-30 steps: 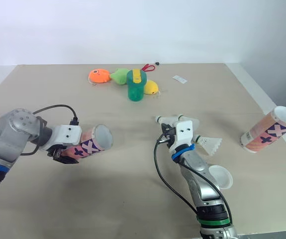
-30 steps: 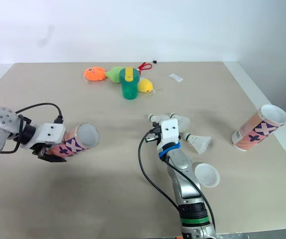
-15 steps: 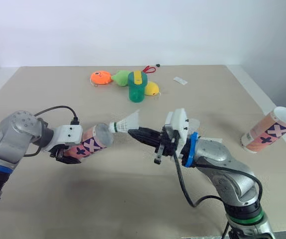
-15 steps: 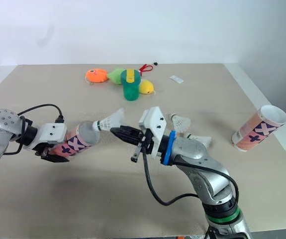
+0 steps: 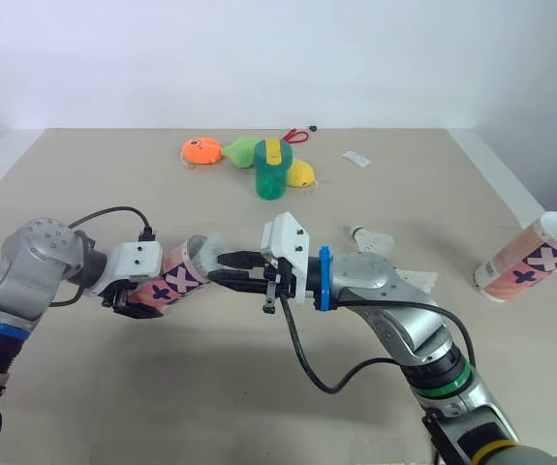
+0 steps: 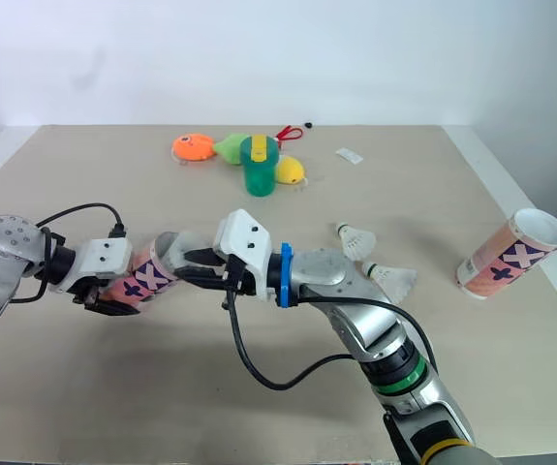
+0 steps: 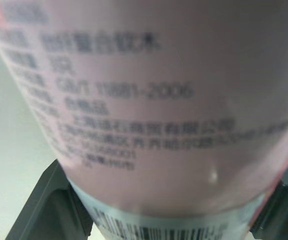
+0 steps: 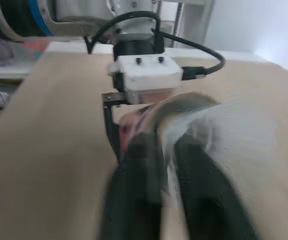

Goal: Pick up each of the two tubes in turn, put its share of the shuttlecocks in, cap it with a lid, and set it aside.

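Left eye view: left claw [image 5: 135,295] is clamped on the pink tube [image 5: 176,276], gripping it at the end away from the mouth. The tube is held clear of the tabletop [image 5: 84,387], tilted steeply, with its open mouth raised well up and facing the right arm. Left wrist view confirms it: a finger sits on each side of the tube wall.

Right claw [image 5: 222,276] is closed on a shuttlecock [image 8: 204,127], with the fingertips right at the tube mouth. The white skirt sits at the rim. The cork end cannot be made out; I judge it is just inside.

Step in hand, as judged: seat this shuttlecock in the tube.

Notes for doing it well:
- Line the shuttlecock's axis up with the tube's. A skewed entry would probably catch the skirt on the rim and bend feathers.
- Advance gently, only until the skirt is carried by the tube wall, and release then. The fingers look wide against the mouth, so the tips may hit the rim first.
- Back out straight along the tube axis, so that no finger drags the skirt out.
- Left claw should hold steady with the mouth tilted up, so the shuttlecock slides inward.

Left to do: two shuttlecocks [image 5: 370,237] lie on the tabletop beside the right forearm, and the second tube [image 5: 530,260] stands near the right edge.
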Robot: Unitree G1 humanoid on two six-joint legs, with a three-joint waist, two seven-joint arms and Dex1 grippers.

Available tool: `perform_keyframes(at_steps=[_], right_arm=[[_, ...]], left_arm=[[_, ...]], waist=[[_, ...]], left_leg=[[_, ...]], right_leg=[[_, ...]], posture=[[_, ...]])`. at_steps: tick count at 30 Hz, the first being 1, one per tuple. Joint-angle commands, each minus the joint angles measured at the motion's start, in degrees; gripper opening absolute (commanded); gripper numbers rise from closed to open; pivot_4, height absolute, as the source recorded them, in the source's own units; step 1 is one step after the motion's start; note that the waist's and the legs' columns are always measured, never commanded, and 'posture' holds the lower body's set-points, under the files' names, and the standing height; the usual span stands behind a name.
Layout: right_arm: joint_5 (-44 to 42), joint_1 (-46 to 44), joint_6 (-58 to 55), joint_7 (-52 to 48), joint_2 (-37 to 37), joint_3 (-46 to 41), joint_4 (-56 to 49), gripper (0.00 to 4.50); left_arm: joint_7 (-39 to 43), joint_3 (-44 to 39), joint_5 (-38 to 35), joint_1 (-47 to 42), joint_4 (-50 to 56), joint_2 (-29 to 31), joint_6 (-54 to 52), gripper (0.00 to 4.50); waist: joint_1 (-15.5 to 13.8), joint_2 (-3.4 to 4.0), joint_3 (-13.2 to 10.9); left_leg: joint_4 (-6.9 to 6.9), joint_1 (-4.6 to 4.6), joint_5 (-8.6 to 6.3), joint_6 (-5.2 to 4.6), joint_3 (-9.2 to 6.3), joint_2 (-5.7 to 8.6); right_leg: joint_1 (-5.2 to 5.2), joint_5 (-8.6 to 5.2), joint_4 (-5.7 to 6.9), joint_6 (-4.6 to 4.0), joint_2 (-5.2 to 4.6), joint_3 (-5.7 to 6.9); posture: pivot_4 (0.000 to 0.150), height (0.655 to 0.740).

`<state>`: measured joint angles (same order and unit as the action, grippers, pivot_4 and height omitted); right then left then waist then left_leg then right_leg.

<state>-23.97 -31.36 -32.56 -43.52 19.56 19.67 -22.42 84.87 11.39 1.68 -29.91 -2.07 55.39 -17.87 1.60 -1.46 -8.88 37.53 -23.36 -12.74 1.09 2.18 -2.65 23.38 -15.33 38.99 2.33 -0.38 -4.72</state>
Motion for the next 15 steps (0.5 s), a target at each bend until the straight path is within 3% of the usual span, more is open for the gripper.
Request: perform_keyframes(at_steps=[1, 2, 3, 6, 10, 15], right_arm=[[-2.9, 5.6, -1.3, 4.6, 0.3, -6.9, -8.3, 2.53], [-3.4, 7.9, -1.7, 6.3, 0.3, -8.6, -10.3, 2.95], [-2.2, 10.5, -0.8, 8.8, 0.2, -10.6, -12.2, 3.78], [4.8, 19.5, 4.5, 15.6, 1.2, -16.2, -16.2, 4.37], [17.3, 31.2, 15.7, 24.7, 0.9, -20.8, -16.7, 4.37], [26.6, 40.4, 20.9, 33.1, -0.4, -25.1, -14.5, 4.37]], left_arm=[[0.6, 3.0, -0.7, 2.1, 0.7, -1.1, -0.6, 3.23], [0.6, 3.0, -0.6, 2.2, 0.7, -1.2, -0.7, 3.23], [0.5, 3.0, -0.6, 2.2, 0.8, -1.4, -0.8, 3.23], [0.4, 3.1, -0.8, 2.6, 1.4, -1.6, -1.1, 3.23], [0.1, 3.5, -0.6, 2.3, 1.1, -2.5, -1.1, 3.23], [0.0, 3.7, -0.4, 1.9, 0.7, -3.3, -0.8, 3.23]], waist=[[-0.3, -0.01, 0.0], [-0.3, -0.03, 0.0], [-0.3, -0.02, 0.0], [-0.6, -0.05, 0.1], [-0.5, 0.05, 0.1], [-0.4, 0.22, 0.2]], left_leg=[[0.0, 0.0, 0.0, -0.01, 0.0, 0.01], [-0.01, -0.02, -0.03, -0.02, -0.02, 0.02], [-0.02, -0.01, -0.08, -0.03, -0.03, 0.04], [-0.02, -0.01, -0.09, -0.02, -0.04, 0.05], [-0.03, 0.01, -0.13, 0.01, -0.03, 0.13], [-0.03, 0.06, -0.12, 0.01, -0.01, 0.14]], right_leg=[[0.0, 0.0, 0.0, 0.01, 0.0, 0.0], [-0.01, -0.05, 0.0, -0.01, -0.05, 0.02], [-0.03, -0.09, 0.0, -0.03, -0.06, 0.03], [-0.03, -0.1, 0.0, -0.04, -0.05, 0.04], [-0.05, -0.24, 0.0, 0.05, -0.12, 0.05], [-0.08, -0.31, 0.0, -0.1, -0.12, -0.01]], posture=[[0.15, 0.74], [0.15, 0.74], [0.15, 0.74], [0.15, 0.74], [0.15, 0.74], [0.15, 0.74]])
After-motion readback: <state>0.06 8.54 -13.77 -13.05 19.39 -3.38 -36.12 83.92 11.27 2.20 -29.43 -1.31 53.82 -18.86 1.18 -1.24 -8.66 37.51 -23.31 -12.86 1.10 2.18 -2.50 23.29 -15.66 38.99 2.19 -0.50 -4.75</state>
